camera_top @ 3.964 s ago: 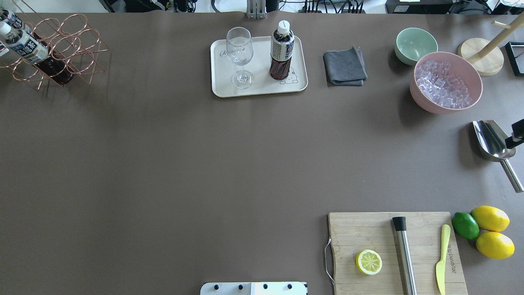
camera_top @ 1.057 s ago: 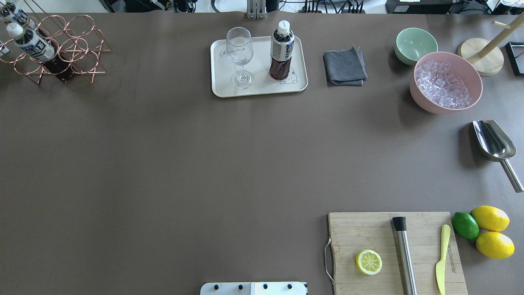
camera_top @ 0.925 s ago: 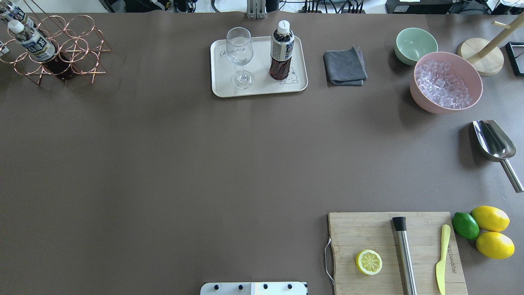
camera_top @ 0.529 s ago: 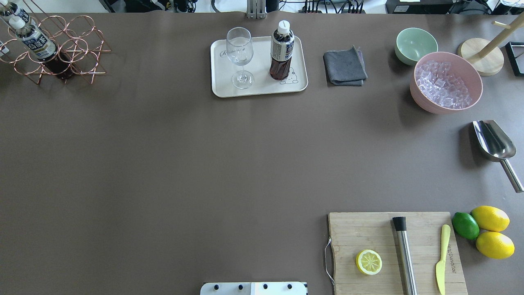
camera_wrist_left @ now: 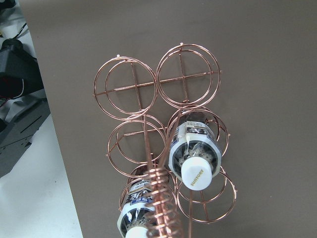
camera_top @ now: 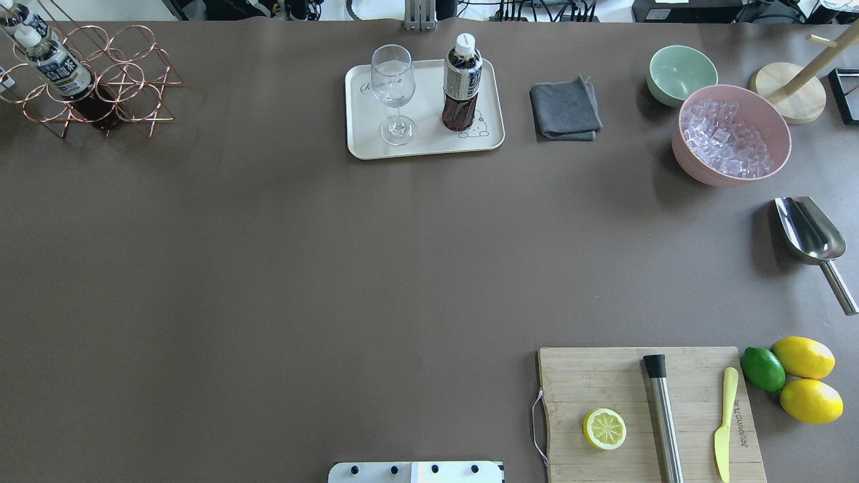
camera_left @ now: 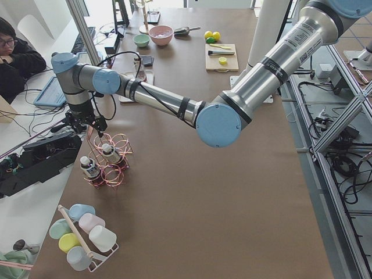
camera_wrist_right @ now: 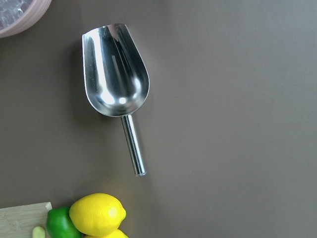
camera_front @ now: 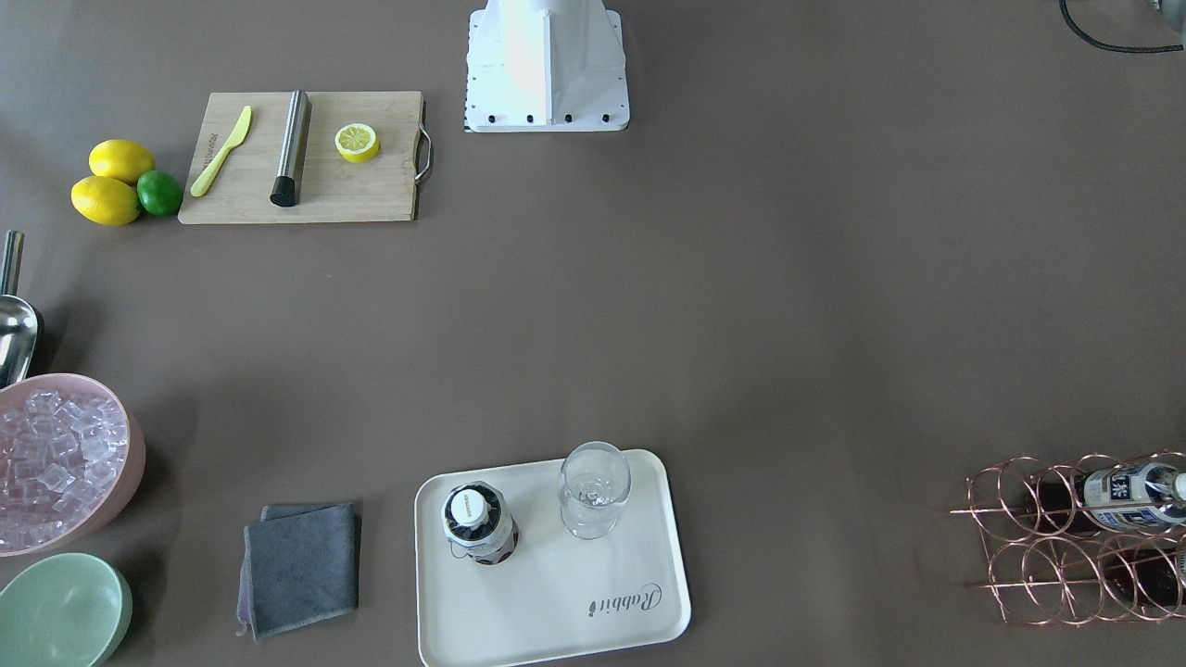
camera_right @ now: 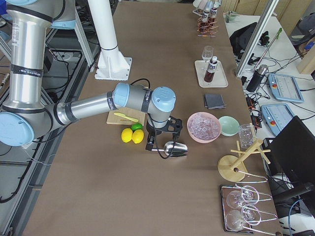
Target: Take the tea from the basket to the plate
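Brown tea (camera_top: 462,84) upright on plate (camera_top: 429,142), cap up, long axis vertical; left pincer (camera_left: 87,129), right pincer (camera_right: 162,140): both open.

Left tool (camera_left: 88,125), right tool (camera_right: 162,139) downward

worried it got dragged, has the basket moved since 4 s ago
Yes. The basket was tilted and looked larger; now it sits level, its near side slightly closer to the table's far edge, apparently lowered.

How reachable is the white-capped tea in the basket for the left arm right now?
Probably yes. The left gripper hangs right above the basket, and the tea shows its cap facing up, uncovered. The wire handle runs close beside it and may crowd a finger.
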Controlling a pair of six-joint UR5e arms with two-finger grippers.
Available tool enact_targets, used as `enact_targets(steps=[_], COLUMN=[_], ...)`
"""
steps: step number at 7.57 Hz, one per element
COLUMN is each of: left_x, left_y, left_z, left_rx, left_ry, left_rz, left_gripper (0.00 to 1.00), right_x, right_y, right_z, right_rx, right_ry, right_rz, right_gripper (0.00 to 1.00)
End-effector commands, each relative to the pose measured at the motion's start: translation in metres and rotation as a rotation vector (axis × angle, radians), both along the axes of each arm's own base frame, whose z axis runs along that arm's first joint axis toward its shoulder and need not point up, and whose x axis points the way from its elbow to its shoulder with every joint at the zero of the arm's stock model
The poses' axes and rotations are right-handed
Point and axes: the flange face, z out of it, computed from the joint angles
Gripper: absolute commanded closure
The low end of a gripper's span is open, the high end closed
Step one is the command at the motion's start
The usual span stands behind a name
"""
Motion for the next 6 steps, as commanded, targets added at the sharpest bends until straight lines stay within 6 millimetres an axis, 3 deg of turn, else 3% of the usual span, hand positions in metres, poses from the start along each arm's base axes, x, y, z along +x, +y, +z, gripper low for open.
enact_targets(steps=[1, 2, 4, 5, 6], left_x=[-0.069, -0.095, -0.170, -0.193, -0.225], left_y=[0.021, 0.035, 0.052, 0.065, 0.085], left_z=[-0.050, -0.061, -0.045, -0.027, 0.004], left_rx=[-0.031, -0.040, -0.118, -0.177, -0.254], left_ry=[-0.006, -0.010, -0.009, -0.002, 0.009], left_rz=[-0.081, -0.083, -0.184, -0.218, -0.278], left_gripper=[0.03, 0.03, 0.03, 0.03, 0.03], right_x=[0.000, 0.000, 0.000, 0.000, 0.000], right_y=[0.000, 0.000, 0.000, 0.000, 0.000], right_z=[0.000, 0.002, 0.001, 0.002, 0.002], right_rx=[0.002, 0.000, 0.003, 0.001, 0.001], right_ry=[0.000, -0.001, -0.001, -0.001, -0.001], right_rz=[0.000, -0.001, -0.002, -0.002, -0.002], right_gripper=[0.00, 0.00, 0.00, 0.00, 0.00])
